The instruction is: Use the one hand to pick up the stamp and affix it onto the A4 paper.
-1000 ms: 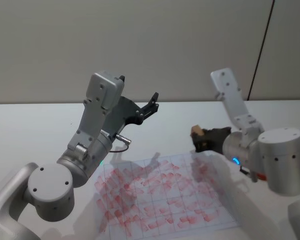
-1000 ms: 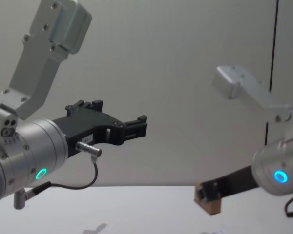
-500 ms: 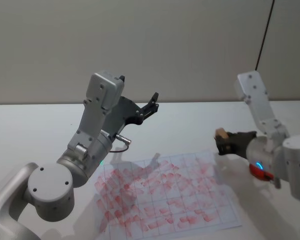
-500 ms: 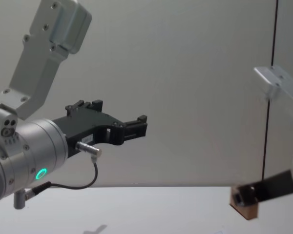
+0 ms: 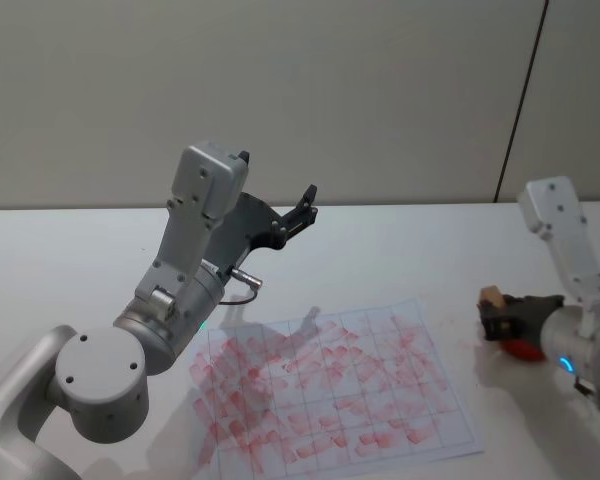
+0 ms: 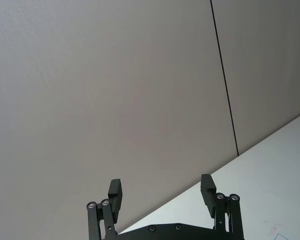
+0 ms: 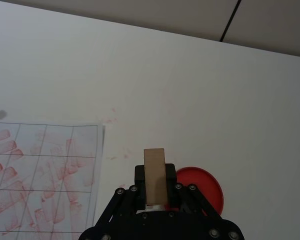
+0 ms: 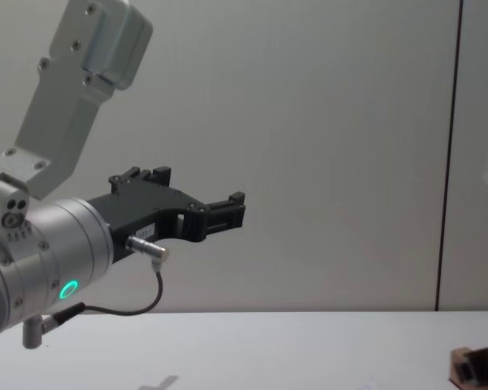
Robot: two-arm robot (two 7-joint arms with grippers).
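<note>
The A4 paper (image 5: 330, 395) lies flat on the white table, ruled in a grid and covered with red stamp marks; its right edge shows as the paper (image 7: 45, 170) in the right wrist view. My right gripper (image 5: 497, 318) is to the right of the sheet, shut on the wooden stamp (image 5: 492, 297), which stands as a tan block (image 7: 155, 175) between the fingers. Just beside it lies a red ink pad (image 7: 200, 187). My left gripper (image 5: 302, 207) hangs raised above the table's far side, open and empty, seen again as the left gripper (image 6: 162, 192).
The white table (image 5: 380, 250) runs back to a plain beige wall. A few red smudges (image 7: 112, 120) mark the table near the sheet's corner. The left arm (image 5: 180, 290) stands tall over the sheet's left part.
My right gripper has carried the stamp rightward, off the paper's upper right part and out to the red ink pad beside it. The left arm has not moved.
</note>
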